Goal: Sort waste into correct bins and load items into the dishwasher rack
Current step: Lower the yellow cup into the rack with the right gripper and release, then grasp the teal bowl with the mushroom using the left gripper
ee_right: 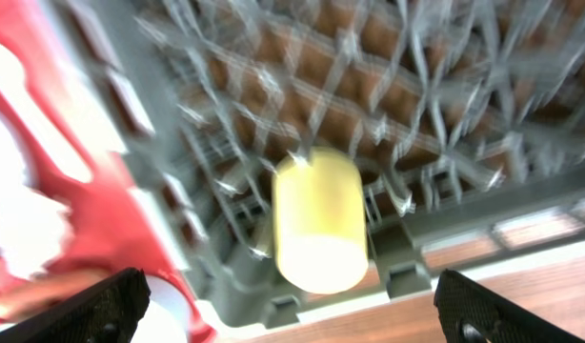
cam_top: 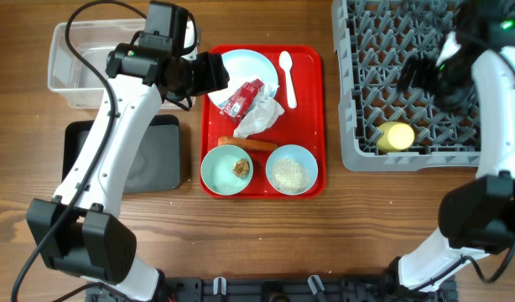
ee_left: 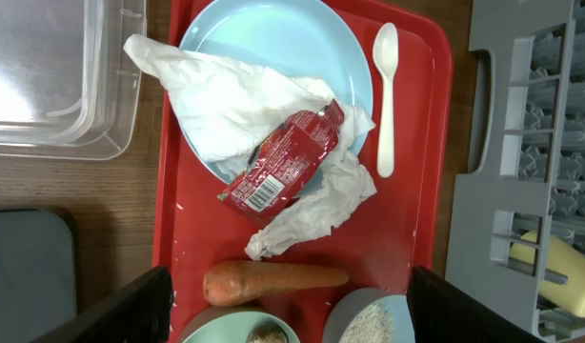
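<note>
On the red tray [cam_top: 312,117] lie a pale-blue plate [cam_top: 256,65], a red wrapper [cam_top: 242,98], crumpled white tissue [cam_top: 262,117], a carrot [cam_top: 247,143], a white spoon [cam_top: 287,78], a bowl with a brown scrap [cam_top: 226,169] and a bowl of rice [cam_top: 291,169]. My left gripper [cam_top: 214,74] hovers open and empty over the plate; its view shows the wrapper [ee_left: 288,157], tissue [ee_left: 226,95], carrot [ee_left: 273,281] and spoon [ee_left: 385,95]. The yellow cup [cam_top: 395,136] lies on its side in the grey rack [cam_top: 358,101]. My right gripper [cam_top: 417,74] is open and empty above the cup [ee_right: 318,219].
A clear tub [cam_top: 73,63] stands at the back left and a black tray [cam_top: 153,159] in front of it, both left of the red tray. The rack [ee_left: 531,143] sits close to the red tray's right edge.
</note>
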### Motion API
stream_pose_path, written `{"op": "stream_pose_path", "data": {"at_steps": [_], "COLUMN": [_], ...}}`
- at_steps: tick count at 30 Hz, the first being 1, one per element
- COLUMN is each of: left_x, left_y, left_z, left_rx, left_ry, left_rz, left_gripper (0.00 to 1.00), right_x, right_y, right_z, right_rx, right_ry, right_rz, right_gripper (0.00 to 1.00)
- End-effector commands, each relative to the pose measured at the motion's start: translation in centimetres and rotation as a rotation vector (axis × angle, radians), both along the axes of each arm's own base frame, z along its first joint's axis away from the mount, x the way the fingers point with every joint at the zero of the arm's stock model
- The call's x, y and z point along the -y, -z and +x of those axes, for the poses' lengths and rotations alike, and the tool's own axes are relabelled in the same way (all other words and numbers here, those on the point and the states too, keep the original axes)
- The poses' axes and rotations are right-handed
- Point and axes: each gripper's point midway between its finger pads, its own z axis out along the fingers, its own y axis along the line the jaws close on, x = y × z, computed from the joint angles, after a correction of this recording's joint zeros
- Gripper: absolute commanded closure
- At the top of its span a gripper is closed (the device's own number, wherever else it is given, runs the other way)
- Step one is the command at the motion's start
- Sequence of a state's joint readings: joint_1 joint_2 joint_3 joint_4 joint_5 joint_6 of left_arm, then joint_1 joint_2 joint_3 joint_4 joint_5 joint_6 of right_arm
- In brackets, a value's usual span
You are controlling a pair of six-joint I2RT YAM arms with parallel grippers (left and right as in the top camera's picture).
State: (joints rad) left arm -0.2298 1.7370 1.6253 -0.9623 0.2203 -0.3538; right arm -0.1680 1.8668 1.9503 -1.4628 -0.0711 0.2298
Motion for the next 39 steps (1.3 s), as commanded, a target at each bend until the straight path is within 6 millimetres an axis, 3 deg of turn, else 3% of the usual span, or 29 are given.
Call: {"op": "stream_pose_path", "data": {"at_steps": [1, 5, 7, 10, 14, 20, 24, 28, 31, 39], "left_x": [-0.1, -0.2, -0.7, -1.5, -1.6, -1.4, 0.3, -0.5, 0.6, 5.6], "left_y": [0.6, 0.7, 0.4, -1.2, -1.8, 1.5, 5.3, 8.9, 10.1, 12.7], "left_z": [0.0, -0.5, -1.5, -3.4, -5.8, -9.9, -12.7, -14.7, -15.5, -17.2], "left_rx": [-0.008, -0.027, -0.051, -0.052, -0.094, -0.281, -0.369, -0.44, -0.442, -0.25], "left_ry": [0.006, 0.005, 0.003, 0.013, 0.047, 0.062, 0.125, 0.013, 0.037, 0.257], "left_rz": [0.018, 0.022, 0.03, 0.04, 0.06, 0.114, 0.15, 0.246, 0.253, 0.403], "left_gripper": [0.2, 0.14, 0.14, 0.1, 0.1, 0.15, 0.19, 0.22, 0.27, 0.26], "right_x": [-1.7, -5.0, -8.5, -12.9, -15.6, -17.2, -17.9, -17.9, -17.9, -17.8], "right_y": [-5.1, -5.7, -5.2, -4.2, -1.7, 2.4, 2.4, 2.4, 2.4, 2.4], "right_z": [0.8, 0.2, -0.2, -0.5, -0.9, -2.2, -1.1, -0.8, -0.7, -0.7], "right_rx": [0.124, 0.127, 0.103, 0.082, 0.039, -0.044, 0.007, 0.017, 0.021, 0.023], "right_ry": [-0.103, -0.204, -0.293, -0.408, -0.445, -0.492, -0.501, -0.502, -0.503, -0.503], "right_rz": [0.051, 0.139, 0.155, 0.13, 0.108, 0.119, 0.125, 0.125, 0.124, 0.117], "right_gripper": [0.0, 0.0, 0.01, 0.01, 0.01, 0.01, 0.01, 0.02, 0.01, 0.01]}}
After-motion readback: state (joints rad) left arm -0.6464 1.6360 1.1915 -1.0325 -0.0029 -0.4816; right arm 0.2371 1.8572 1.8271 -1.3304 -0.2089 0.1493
